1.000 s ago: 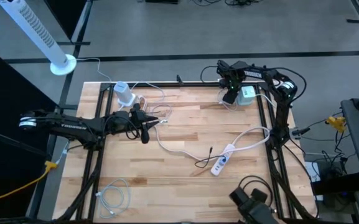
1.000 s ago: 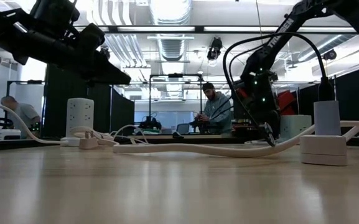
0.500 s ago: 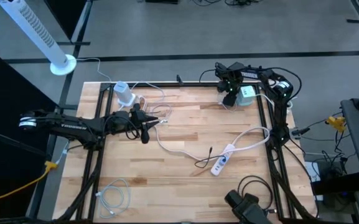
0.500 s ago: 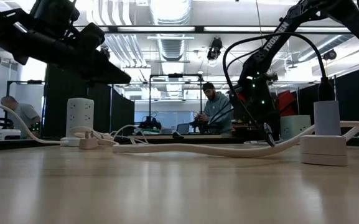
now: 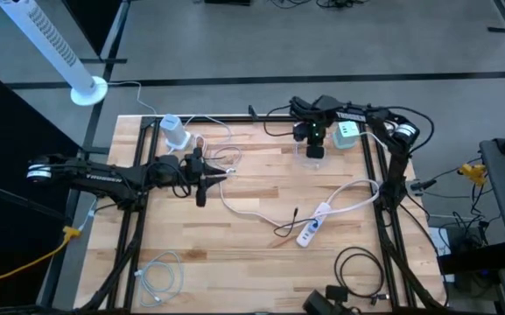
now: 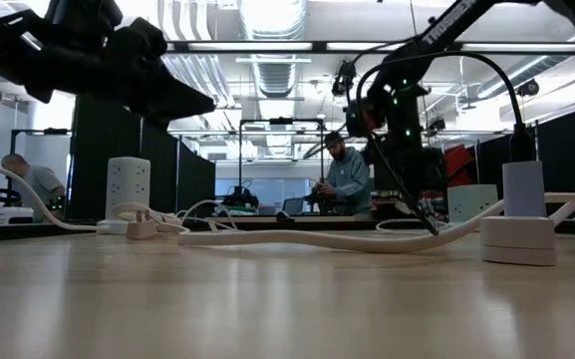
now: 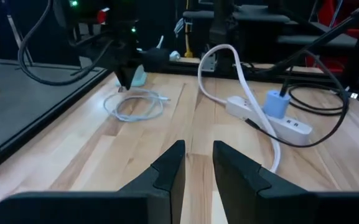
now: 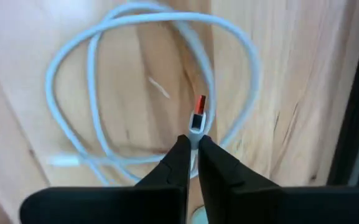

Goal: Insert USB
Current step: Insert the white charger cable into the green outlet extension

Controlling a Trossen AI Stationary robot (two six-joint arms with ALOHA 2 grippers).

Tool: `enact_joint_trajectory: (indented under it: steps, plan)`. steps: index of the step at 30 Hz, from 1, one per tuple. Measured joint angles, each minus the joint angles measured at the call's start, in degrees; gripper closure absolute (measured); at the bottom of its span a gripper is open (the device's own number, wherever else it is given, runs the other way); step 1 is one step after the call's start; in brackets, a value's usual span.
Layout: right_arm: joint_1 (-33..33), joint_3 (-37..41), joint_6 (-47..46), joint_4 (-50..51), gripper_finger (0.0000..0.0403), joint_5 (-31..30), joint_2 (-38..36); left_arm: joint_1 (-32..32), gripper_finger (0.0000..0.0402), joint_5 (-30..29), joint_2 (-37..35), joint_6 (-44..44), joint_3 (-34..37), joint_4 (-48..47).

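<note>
- The right gripper is pinched tight on a USB plug, which juts out past the fingertips with its orange tongue leading — held by the tail end, I'd say, so the nose stays free to go into a socket.
- Below the plug, a loose coil of white cable lies on the wooden table; the slack is there so the plug can travel without dragging.
- From above, the right gripper hangs over the far right part of the table, just beside a pale green charger block at the far edge. That block looks the likeliest target, though no port can be made out from here.
- The left gripper waits over the left-middle of the table, fingers a narrow slit apart and nothing visible between them. It points across at the other arm, parked clear.
- Its camera looks onto a white power strip with a blue plug in it, well apart from the work.
- A white multi-socket tower stands at the far left edge, untouched.
- Insertion not yet done: the plug is in the air, lined up with nothing I can confirm.
</note>
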State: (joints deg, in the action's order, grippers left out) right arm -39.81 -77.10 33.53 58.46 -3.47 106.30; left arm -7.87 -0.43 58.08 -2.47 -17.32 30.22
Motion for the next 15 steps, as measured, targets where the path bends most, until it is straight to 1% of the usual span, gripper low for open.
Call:
enact_joint_trajectory:
  steps: [5, 7, 9, 15]
  plan:
    - [-0.1, 0.0, -1.1, 0.7, 0.0394, -0.2, -2.3, 0.0, 0.0331, 0.0, 0.1, 0.0, 0.0, 0.2]
    - [-0.1, 0.3, -1.6, 1.6, 0.0391, 0.8, -2.5, 0.0, 0.0331, 0.0, 0.6, 0.0, 0.0, 0.3]
    - [0.0, 0.8, -2.3, 1.6, 0.0378, 2.3, -2.5, 0.0, 0.0331, 0.0, 1.6, 0.6, 0.0, 0.4]
    - [0.2, 1.1, -2.9, 0.4, 0.0320, 2.2, -2.6, 0.0, 0.0331, 0.0, 6.2, 2.9, 0.0, 4.2]
